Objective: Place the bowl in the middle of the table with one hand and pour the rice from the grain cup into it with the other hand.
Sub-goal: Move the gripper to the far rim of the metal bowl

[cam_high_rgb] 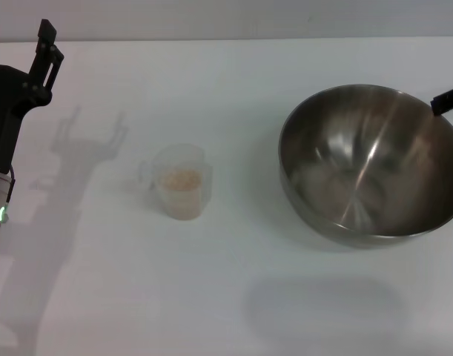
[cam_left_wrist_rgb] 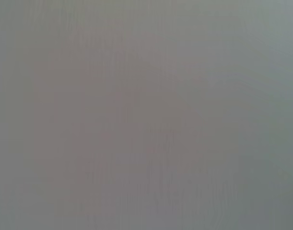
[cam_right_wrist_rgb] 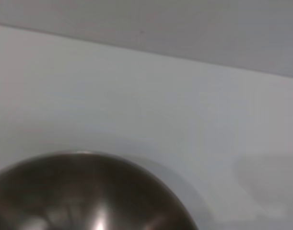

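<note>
Right end effector (cam_high_rgb: 447, 99) sits at the bowl (cam_high_rgb: 371, 167) rim; its grip I can't tell. Bowl rests on the tabletop (cam_high_rgb: 233, 297), right of centre. Left end effector (cam_high_rgb: 18, 41), spread, waits left of the grain cup (cam_high_rgb: 183, 182) holding rice (cam_high_rgb: 182, 179).

Right wrist view. Bowl (cam_right_wrist_rgb: 88, 196) fills the lower portion of the frame, cut off by the frame edge; only an arc of its rim and part of the inside are visible. Metal, dark and shiny, with a bright streak of glare low on the inner wall. Soft shadow hugs the outer rim on the tabletop (cam_right_wrist_rgb: 136, 96). Tabletop plain white, matte, running from the bowl to a straight far edge. Beyond that edge, a flat grey wall (cam_right_wrist_rgb: 208, 28). Faint pale smudge on the tabletop, well apart from the bowl.
</note>
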Robot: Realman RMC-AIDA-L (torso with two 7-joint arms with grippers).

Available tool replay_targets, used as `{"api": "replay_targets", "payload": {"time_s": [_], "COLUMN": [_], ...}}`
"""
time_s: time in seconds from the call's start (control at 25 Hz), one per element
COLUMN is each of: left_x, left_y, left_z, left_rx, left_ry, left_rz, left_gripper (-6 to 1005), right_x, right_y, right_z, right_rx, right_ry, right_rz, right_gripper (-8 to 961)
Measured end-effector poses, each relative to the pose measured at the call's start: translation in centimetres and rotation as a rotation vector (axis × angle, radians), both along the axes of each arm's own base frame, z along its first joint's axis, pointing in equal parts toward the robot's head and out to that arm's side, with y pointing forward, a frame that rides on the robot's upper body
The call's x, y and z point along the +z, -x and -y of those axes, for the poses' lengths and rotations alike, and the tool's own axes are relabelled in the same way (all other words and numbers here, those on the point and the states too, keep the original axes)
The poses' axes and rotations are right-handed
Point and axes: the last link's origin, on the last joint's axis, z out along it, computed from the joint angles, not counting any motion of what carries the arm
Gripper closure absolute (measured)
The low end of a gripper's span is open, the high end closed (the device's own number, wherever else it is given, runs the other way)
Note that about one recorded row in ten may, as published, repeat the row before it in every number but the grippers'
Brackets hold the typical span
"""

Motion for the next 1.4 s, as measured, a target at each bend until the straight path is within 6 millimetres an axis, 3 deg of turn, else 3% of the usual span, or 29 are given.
{"api": "replay_targets", "payload": {"time_s": [0.64, 1.0, 1.24, 1.32, 1.4], "left_x": [-0.1, -0.1, -0.2, -0.2, -0.2], "left_y": [0.1, 0.1, 0.1, 0.1, 0.1], "left_z": [0.1, 0.1, 0.2, 0.3, 0.3], "left_rx": [0.003, 0.002, 0.003, 0.003, 0.002], "left_ry": [0.002, 0.003, 0.007, 0.008, 0.010], "left_rz": [-0.001, 0.000, 0.002, 0.003, 0.003], "left_gripper": [225, 225, 225, 225, 225], "right_x": [-3.0, -3.4, -3.7, -3.7, -3.8], "right_y": [-2.7, -3.2, -3.2, -3.2, -3.3], "right_z": [-0.1, 0.0, 0.0, 0.1, 0.0], "right_rx": [-0.053, -0.038, -0.030, -0.028, -0.027], "right_ry": [0.121, 0.142, 0.155, 0.156, 0.156], "right_rz": [-0.004, -0.014, -0.007, 0.000, 0.003], "right_gripper": [236, 236, 420, 658, 730]}}
